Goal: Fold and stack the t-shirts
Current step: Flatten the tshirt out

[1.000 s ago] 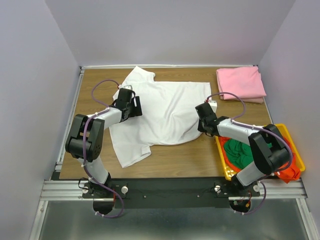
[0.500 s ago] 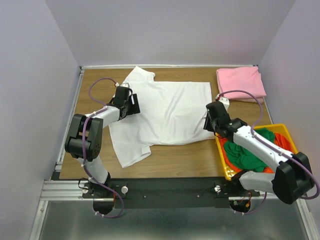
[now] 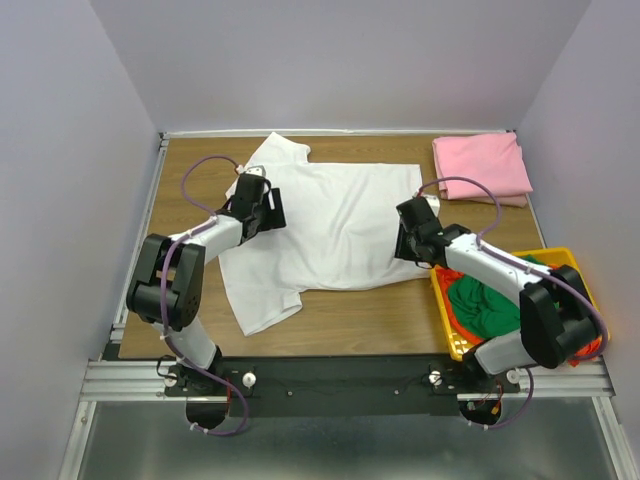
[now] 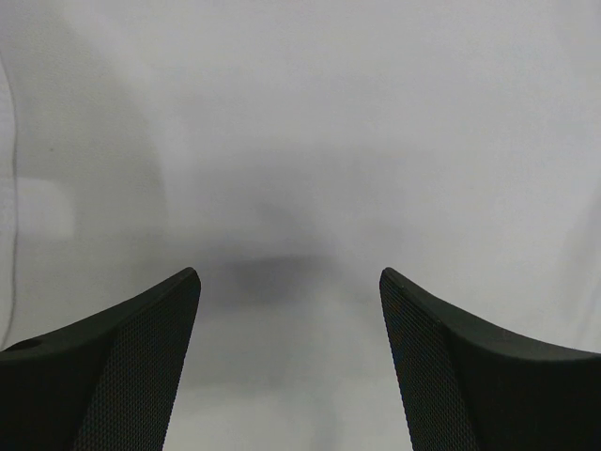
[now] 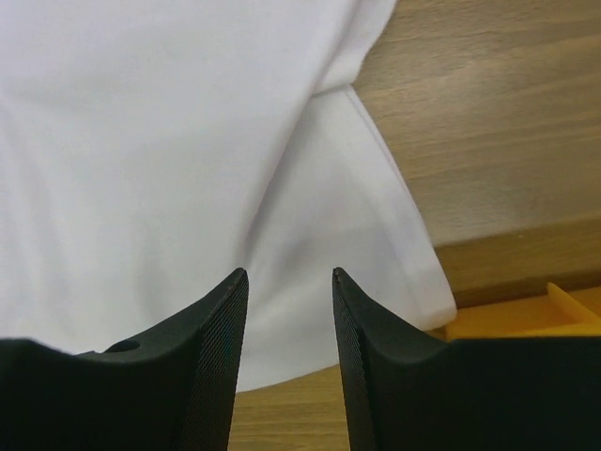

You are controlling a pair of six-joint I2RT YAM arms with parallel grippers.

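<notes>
A white t-shirt (image 3: 335, 225) lies spread flat across the middle of the table. My left gripper (image 3: 262, 207) hovers over its left shoulder area. In the left wrist view it (image 4: 289, 277) is wide open, with only white cloth (image 4: 300, 141) below it. My right gripper (image 3: 408, 237) is at the shirt's right edge. In the right wrist view it (image 5: 289, 274) is open over the white hem (image 5: 310, 207), with nothing between its fingers. A folded pink t-shirt (image 3: 481, 166) rests at the back right. Green (image 3: 485, 305) and orange (image 3: 453, 305) shirts are bundled in the basket.
The yellow plastic basket (image 3: 455, 345) stands at the front right, close under my right arm, and its corner (image 5: 573, 315) shows in the right wrist view. Bare wooden table (image 3: 350, 315) runs along the front edge. Grey walls surround the table.
My right arm swung out to the right and came back to the shirt's right edge, its jaws opening wider. The left gripper shifted only slightly and stayed open.
</notes>
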